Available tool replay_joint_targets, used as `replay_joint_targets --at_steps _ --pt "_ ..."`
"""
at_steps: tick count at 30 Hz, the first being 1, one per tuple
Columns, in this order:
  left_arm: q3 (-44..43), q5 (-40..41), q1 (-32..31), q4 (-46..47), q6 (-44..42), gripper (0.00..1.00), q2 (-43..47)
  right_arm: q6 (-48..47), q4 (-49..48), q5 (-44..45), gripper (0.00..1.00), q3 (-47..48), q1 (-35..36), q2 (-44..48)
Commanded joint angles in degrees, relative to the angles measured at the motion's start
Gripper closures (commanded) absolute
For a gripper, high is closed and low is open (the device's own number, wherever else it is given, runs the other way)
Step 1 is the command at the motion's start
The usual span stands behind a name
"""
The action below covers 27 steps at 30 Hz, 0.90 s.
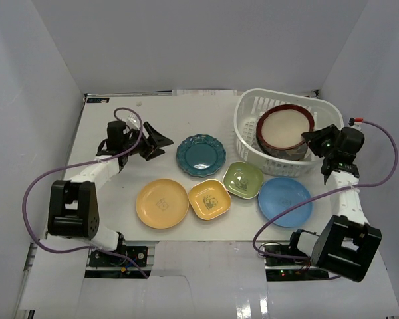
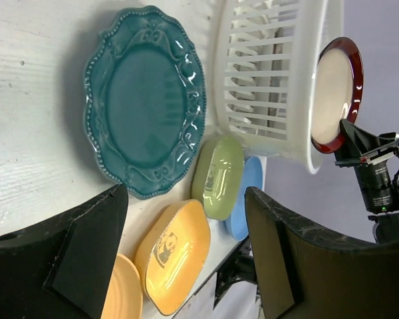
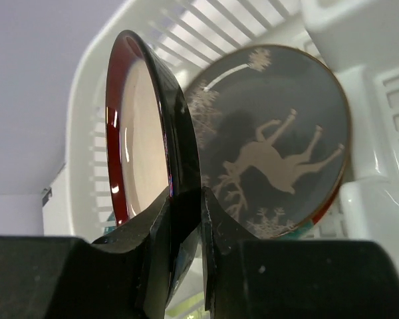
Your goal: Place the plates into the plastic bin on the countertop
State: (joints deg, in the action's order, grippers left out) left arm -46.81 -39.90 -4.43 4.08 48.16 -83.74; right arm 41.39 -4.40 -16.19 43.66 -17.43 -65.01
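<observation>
Right gripper clamps brown-rimmed cream plate by its rim, tilted, at the mouth of the plastic bin. Left gripper, jaws apart, faces teal plate lying flat just to its right.

White matte countertop carrying one bin and five loose plates, all flat and face up.

Far right corner: white lattice plastic bin, standing upright on the top. Left of bin, a small gap apart: scalloped teal plate. Near row, left to right: round yellow plate; small square yellow plate with a panda print, edge against the round one or just beside it, hard to tell; green plate, just in front of the bin's near wall; light blue plate, touching or slightly under the green one's right edge. Left part of the top bare white.
</observation>
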Motion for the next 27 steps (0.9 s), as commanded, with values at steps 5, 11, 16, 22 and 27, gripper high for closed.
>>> replay_joint_targets --at_steps 5,11,16,22,27 --pt "-12.3 10.1 -4.2 -9.9 -6.4 0.19 -10.4 -0.4 -3.9 -1.1 0.92 5.6 -0.2 -7.1" --pt "-16.5 15.6 -5.2 -13.3 -9.9 0.19 -17.8 -4.4 -1.0 4.8 0.57 5.6 -0.1 -8.6" --pt "-16.6 15.9 -5.8 -13.2 -10.9 0.19 -21.1 -10.0 3.5 11.8 0.13 8.4 1.3 -9.0" --pt "-18.1 15.5 -7.2 -13.4 -11.7 0.19 -23.9 -14.0 9.1 24.1 0.1 12.5 4.8 -9.7" --pt "-19.8 16.8 -8.8 -13.9 -12.5 0.21 -26.9 -17.7 12.8 27.4 0.1 15.6 7.2 -11.8"
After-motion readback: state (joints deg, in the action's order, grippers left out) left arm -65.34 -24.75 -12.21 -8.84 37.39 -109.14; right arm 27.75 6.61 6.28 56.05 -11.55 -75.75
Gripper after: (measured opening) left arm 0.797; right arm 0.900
